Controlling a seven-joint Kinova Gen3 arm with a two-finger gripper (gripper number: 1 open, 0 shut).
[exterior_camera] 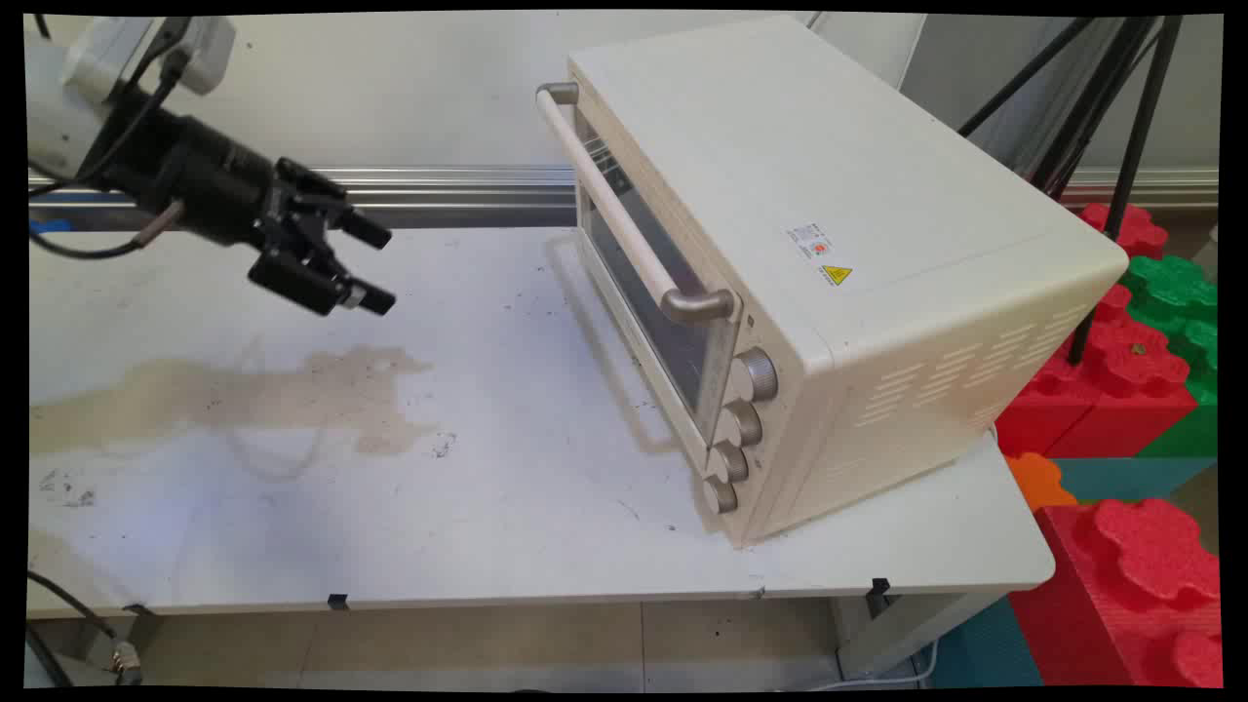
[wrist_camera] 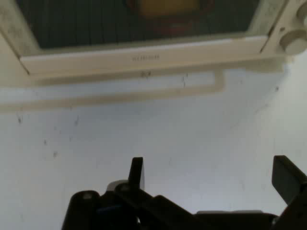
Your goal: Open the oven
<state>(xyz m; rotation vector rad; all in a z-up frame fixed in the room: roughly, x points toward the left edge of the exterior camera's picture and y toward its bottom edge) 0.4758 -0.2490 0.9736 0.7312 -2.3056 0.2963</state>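
Gripper (exterior_camera: 373,265) hangs above the table (exterior_camera: 507,507), well left of the toaster oven (exterior_camera: 819,283), fingers spread, holding nothing. Oven door (exterior_camera: 643,283) shut, facing the gripper; handle (exterior_camera: 624,210) across its top, four knobs (exterior_camera: 739,424) at its near end.

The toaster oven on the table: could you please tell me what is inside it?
Through the glass door of the toaster oven, the hand view shows a blurred yellowish shape with a dark reddish rim; what it is cannot be told.
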